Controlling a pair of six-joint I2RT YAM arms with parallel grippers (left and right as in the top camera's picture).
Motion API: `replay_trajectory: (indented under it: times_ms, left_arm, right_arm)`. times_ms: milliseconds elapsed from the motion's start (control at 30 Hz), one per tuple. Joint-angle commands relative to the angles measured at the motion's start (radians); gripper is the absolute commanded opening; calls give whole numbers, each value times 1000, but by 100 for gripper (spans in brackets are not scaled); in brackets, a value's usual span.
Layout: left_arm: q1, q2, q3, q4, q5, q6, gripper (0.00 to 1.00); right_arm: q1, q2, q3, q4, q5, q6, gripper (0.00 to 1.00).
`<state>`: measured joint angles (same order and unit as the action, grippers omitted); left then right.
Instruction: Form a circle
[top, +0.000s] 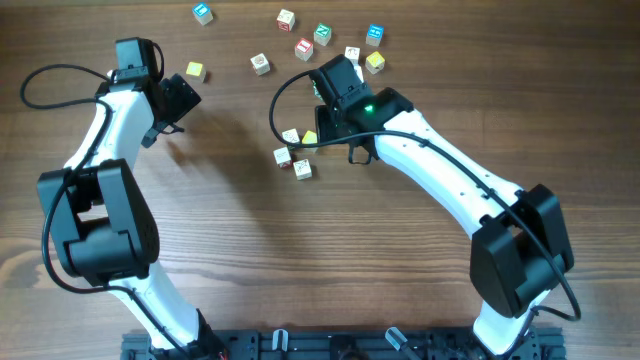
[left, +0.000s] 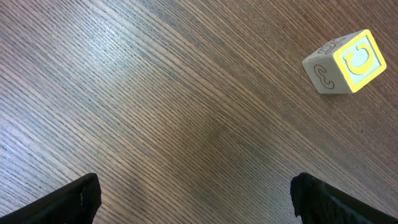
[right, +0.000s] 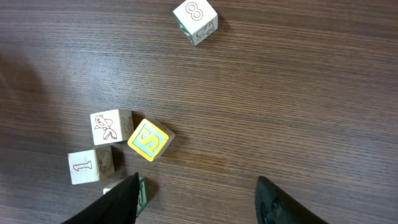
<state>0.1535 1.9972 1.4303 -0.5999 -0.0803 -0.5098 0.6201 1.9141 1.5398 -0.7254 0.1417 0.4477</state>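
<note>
The circle is a small group of cubes at mid-table: a white cube (top: 290, 135), a pale yellow one (top: 309, 138), another white one (top: 282, 155) and a red-marked one (top: 302, 168). My right gripper (top: 335, 135) hovers just right of them, open and holding nothing. In the right wrist view the gripper (right: 196, 199) has a fish cube (right: 112, 127), a yellow S cube (right: 149, 140) and a "1" cube (right: 90, 165) on its left. A green-marked cube (right: 142, 196) is partly hidden behind the left finger (right: 115, 202). My left gripper (top: 175, 108) (left: 194, 199) stands wide open over bare wood.
Several loose cubes lie along the back of the table, among them a blue one (top: 203, 13), a green one (top: 322, 33) and a yellow C cube (top: 195, 71) (left: 345, 62) just beyond my left gripper. An "8" cube (right: 196, 22) stands apart ahead of my right gripper.
</note>
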Motion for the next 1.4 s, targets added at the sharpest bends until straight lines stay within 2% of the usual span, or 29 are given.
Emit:
replay_trajectory:
  times_ms: [0,100,233,367,400,600,767,1000,1367]
  left_arm:
    - [1,-16,11,1,1,7,100]
    - [1,-16,11,1,1,8,100]
    - [1,-16,11,1,1,7,100]
    - [1,-16,11,1,1,8,100]
    - [1,-16,11,1,1,8,100]
    - [1,-16,11,1,1,8,100]
    - [1,-16,11,1,1,8,100]
    - [1,-16,11,1,1,7,100]
    - [1,-16,11,1,1,8,100]
  right_arm:
    - [1,14,-34,22,-19,8,57]
    - [1,14,-63,52,-19,25,53]
    - [1,16,-63,56,-28,27,33]
    - [1,18,-63,58,-82,35,6]
    - [1,20,-63,54,-106,35,4]
    - [21,54,-69,-33,-278,53,4]
    - [85,86,-155,-33,-282,148,4]
    - [140,89,-194,67,-277,147,4]
    - [140,92,-258,173,-272,162,5]
